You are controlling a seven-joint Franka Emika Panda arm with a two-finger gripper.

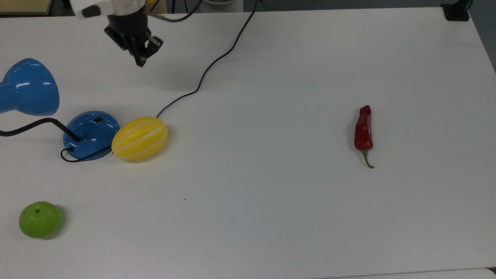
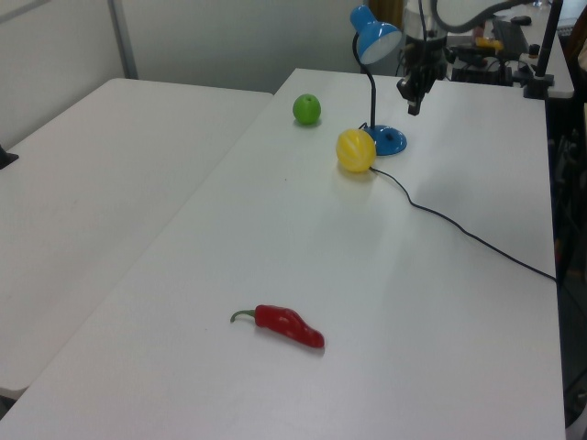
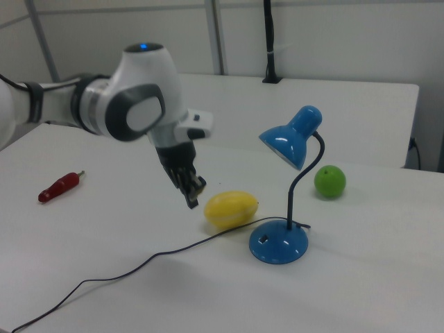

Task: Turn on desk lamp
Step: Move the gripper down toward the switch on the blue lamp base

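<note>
Where the white surface [image 1: 271, 217] met the top view's left edge, the glossy blue desk lamp [image 1: 92, 133] stood on its round dome base, a small black switch [image 1: 98, 120] set in the top of that dome and a black bendable neck [image 3: 305, 177] rising to a cone-shaped shade [image 3: 288, 142] that tilted downward in the right view. Its thin black cord [image 1: 217, 58] looped round the base, passed behind a yellow oval melon with pale stripes [image 1: 139, 138] and ran away across the surface to the far edge. That melon lay close to the base on the top view's right. A round green apple [image 1: 40, 219] sat well apart from the lamp near the top view's lower left corner, and a red chilli pepper with a green stem [image 1: 364, 131] lay far off toward the top view's right. The black claw [image 1: 140, 62] on the white and grey arm [image 3: 125, 107] hung in the air above the surface, pointing down, near the lamp's base but apart from it and touching nothing; its fingers looked pressed together, clenched on nothing.
</note>
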